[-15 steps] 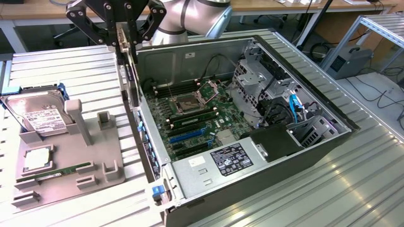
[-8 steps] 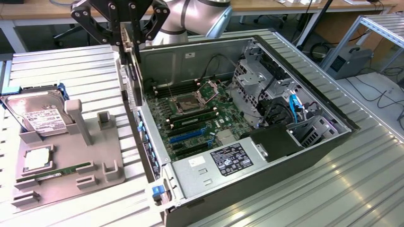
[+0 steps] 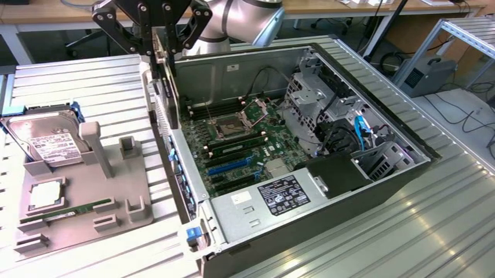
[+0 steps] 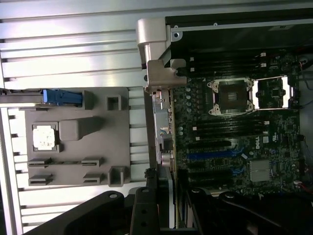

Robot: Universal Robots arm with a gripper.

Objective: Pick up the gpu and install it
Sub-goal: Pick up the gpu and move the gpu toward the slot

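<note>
Gripper (image 3: 164, 45) high over the exterior view's left wall of the computer case (image 3: 386, 124), jaws mostly closed and clamped on the gpu (image 3: 168, 87). Card held in the fingers, edge-on, long axis looking close to level, lower edge apparently just clear of the case rim. Silver end bracket (image 4: 155, 58) at the end away from the fingers, close beside that wall. Cooler side or green side toward the board: cannot tell.

Now the relation that matters. Motherboard (image 3: 247, 142) flat on the case floor, below the card and toward the exterior view's right. Blue expansion slots (image 3: 229, 166) on the nearer part of the board, past the open CPU socket (image 3: 232, 123), well apart from the card's lower edge. So: target lower, nearer and a little rightward of the held card.

Further out, grey parts tray (image 3: 93, 226) on the ribbed table, left of the case. Hard drive (image 3: 46, 142) at its far end, white label, print too small to read. RAM stick (image 3: 66, 212) lying at its near end. Black sticker on the power supply (image 3: 282, 195), white text unreadable. White mark on the board by the slots, looking like a Dell logo (image 4: 264, 139), not certain.
</note>
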